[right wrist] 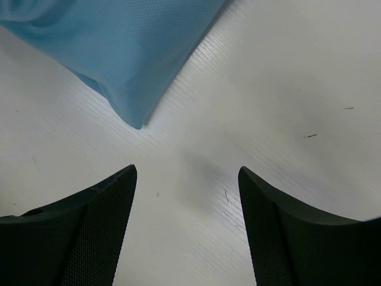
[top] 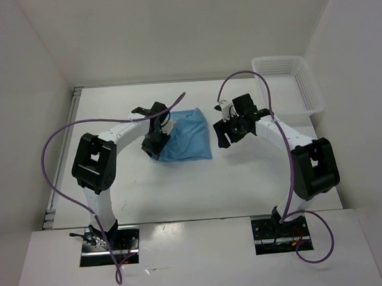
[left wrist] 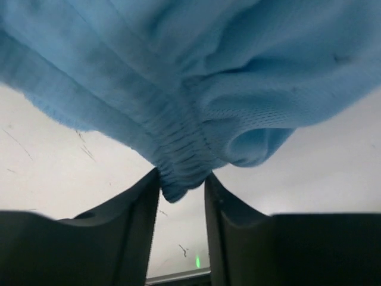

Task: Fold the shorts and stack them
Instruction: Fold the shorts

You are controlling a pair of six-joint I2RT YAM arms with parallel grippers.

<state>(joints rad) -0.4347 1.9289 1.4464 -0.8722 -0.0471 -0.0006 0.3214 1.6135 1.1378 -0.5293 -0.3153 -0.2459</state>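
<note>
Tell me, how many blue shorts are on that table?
1: the shorts lie in the middle of the table. Nothing blue shows in the basket; none seem hidden.

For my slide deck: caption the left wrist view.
Sky-blue shorts, gathered waistband bunched between the left fingers, over the white table.

White counter [top: 200, 187] enclosed by plain white walls [top: 172, 28] at the back and both sides; a white mesh basket [top: 313, 92] occupies its far right corner. Lighting even, diffuse.
</note>
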